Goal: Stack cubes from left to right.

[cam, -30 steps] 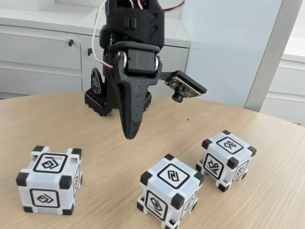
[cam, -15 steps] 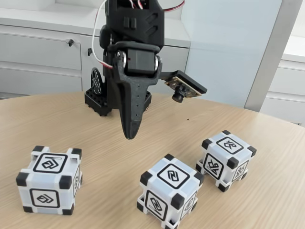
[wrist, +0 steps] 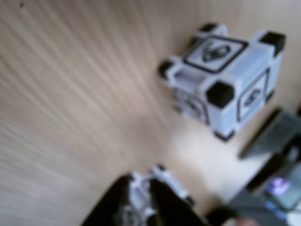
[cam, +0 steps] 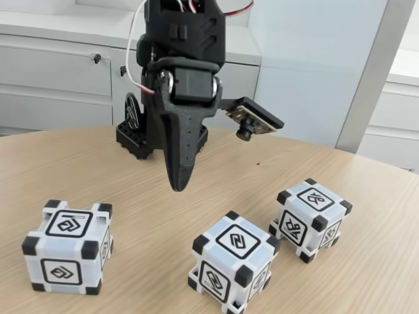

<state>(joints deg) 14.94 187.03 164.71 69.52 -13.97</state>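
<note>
Three cubes on the wooden worktop (cam: 150,229), all apart: middle cube (cam: 234,259) nearest in the fixed view, left cube (cam: 67,246) just behind, right cube (cam: 309,218) further back. Black claw (cam: 177,185) hung point-down above bare wood behind them, clenched, gripping nothing. Small camera (cam: 252,122) fixed beside it. Arm base (cam: 137,137) bolted further off, white cabinets (cam: 59,78) beyond. Blurred wrist view: one cube (wrist: 225,77) upright on the wood

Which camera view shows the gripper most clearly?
The fixed view: the gripper hangs sharp above the table, pointing down, holding nothing. In the wrist view, it is a blurred dark shape at the bottom edge.
</note>
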